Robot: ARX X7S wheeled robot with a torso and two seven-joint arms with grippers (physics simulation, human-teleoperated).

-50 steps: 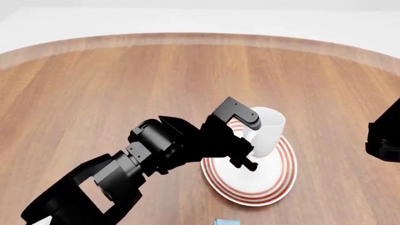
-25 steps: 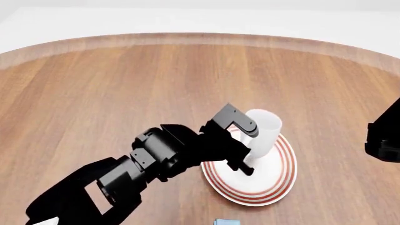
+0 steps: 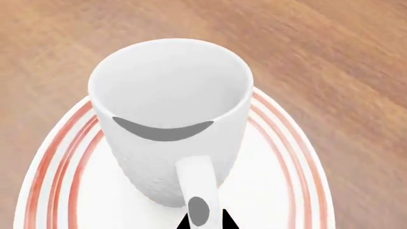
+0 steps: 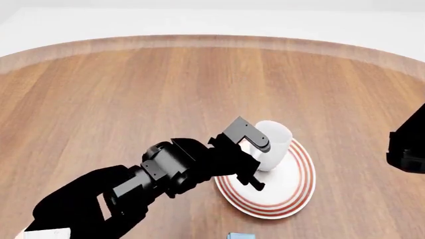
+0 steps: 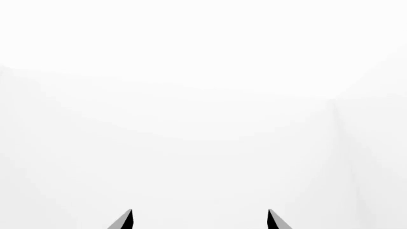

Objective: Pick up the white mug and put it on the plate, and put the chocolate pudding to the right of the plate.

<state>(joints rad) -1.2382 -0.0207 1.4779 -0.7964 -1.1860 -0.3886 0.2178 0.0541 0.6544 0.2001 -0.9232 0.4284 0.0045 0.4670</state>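
- Pinching the handle of the white mug (image 3: 168,119), the left gripper (image 3: 205,220) has its jaws closed on it.
- Mug appears seated upright on the plate (image 3: 279,191); letting go remains.
- Chocolate pudding (image 4: 240,235) sits at the near edge, unplaced.
- Right gripper (image 5: 199,220) is spread, empty.

Mug: the white mug (image 3: 168,119) stands upright on the plate (image 3: 279,176), directly ahead of my left gripper (image 3: 205,220), its handle turned back toward my fingertips (image 3: 225,222) and set between them.
Plate: under the mug and under my left fingertips, spreading out to both sides of them on the table (image 4: 133,94).
Mug on plate: toward the far part of the plate, away from my wrist.
Pudding: the chocolate pudding (image 4: 240,235) lies on the table behind my left fingers, nearer my torso, apart from the plate's near rim.
Right gripper (image 5: 198,220): well off to the right of the plate, nothing between its fingers.
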